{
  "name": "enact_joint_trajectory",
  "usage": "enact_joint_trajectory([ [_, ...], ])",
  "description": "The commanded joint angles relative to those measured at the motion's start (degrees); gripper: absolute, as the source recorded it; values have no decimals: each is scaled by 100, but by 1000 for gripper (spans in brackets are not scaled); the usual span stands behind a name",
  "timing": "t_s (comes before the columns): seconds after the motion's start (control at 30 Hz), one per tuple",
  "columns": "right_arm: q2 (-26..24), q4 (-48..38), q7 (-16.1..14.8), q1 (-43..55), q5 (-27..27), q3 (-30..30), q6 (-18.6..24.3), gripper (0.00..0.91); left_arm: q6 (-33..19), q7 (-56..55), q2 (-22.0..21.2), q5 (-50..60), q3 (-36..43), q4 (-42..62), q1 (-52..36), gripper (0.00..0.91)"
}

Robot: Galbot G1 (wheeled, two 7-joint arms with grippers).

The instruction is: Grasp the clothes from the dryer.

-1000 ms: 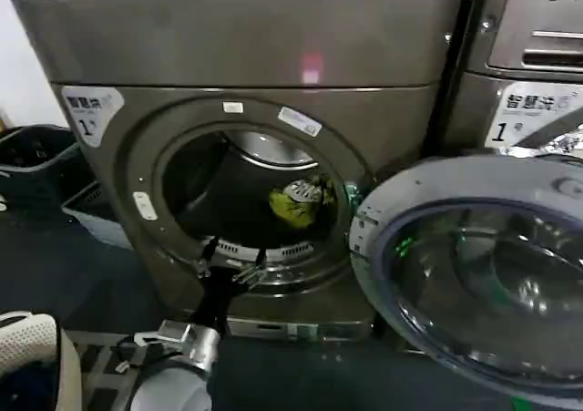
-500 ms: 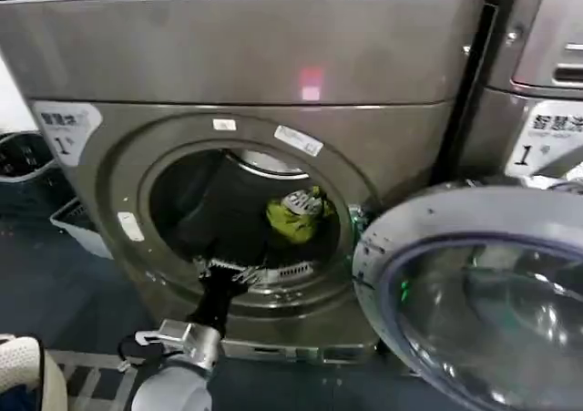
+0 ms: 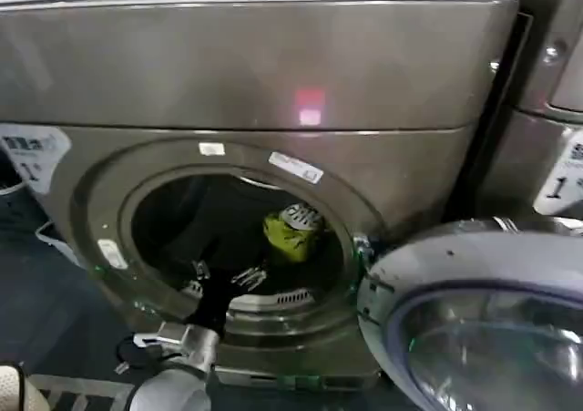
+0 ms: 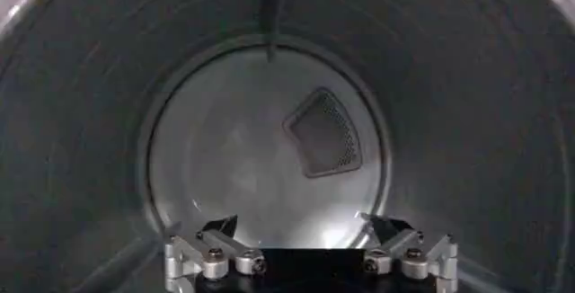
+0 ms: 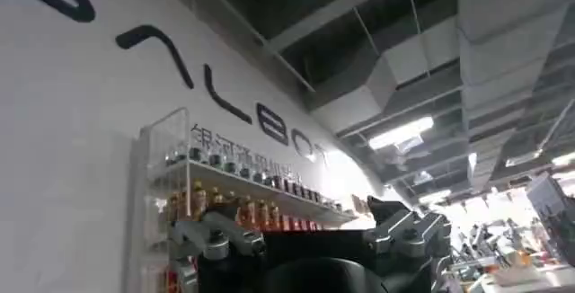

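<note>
The dryer (image 3: 273, 65) is the big grey-bronze machine with a pink light, and its round porthole stands open. Inside the drum the clothes (image 3: 291, 231) lie as a small yellow-green bundle with a white patterned patch, toward the right of the opening. My left gripper (image 3: 223, 277) reaches over the porthole's lower rim, open, below and left of the clothes and apart from them. In the left wrist view the left gripper (image 4: 301, 230) holds nothing and faces the drum's pale back wall (image 4: 252, 160). My right gripper (image 5: 305, 232) is open and points at a wall and ceiling.
The dryer's glass door (image 3: 474, 329) hangs open at the lower right, close to the porthole. A second machine (image 3: 556, 110) stands to the right. The drum's dark side walls (image 4: 72, 142) surround my left gripper. A vent grille (image 4: 325, 133) sits on the back wall.
My left gripper has gone forward over the porthole rim into the drum, nearer the clothes. The dryer looms larger and has shifted in the head view.
</note>
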Motion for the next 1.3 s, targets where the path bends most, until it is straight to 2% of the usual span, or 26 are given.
enact_joint_trajectory([
  [0.03, 24, 39, -133, -68, -384, 31, 37, 907, -34, 17, 48, -98, -30, 239, -372, 907],
  [0.17, -6, 97, -129, -194, -596, 171, -17, 907, -84, 8, 174, -263, 34, 1076, -1277, 907],
  [0.27, -8, 64, -162, -309, -701, 349, 4, 907, -122, 10, 101, -340, 151, 2077, -2040, 907],
  [0.47, 18, -32, -184, -416, -684, 551, 47, 907, -435, 30, -234, 58, 402, 3960, -3499, 907],
  [0.83, 13, -58, -227, -431, -650, 644, 51, 907, -901, 434, -841, 366, 346, 6878, -5355, 907],
  [1.0, 17, -59, -254, -333, -631, 574, 83, 907, -998, 1473, -892, 423, 332, 7751, -5945, 907],
  [1.17, 17, -54, -279, -205, -519, 472, 85, 907, -1169, 3104, -852, 911, 355, 9026, -6544, 907],
  [1.3, 9, -84, -312, -126, -525, 415, 104, 907, -1609, 4491, -683, 1624, 735, 10028, -7124, 907],
])
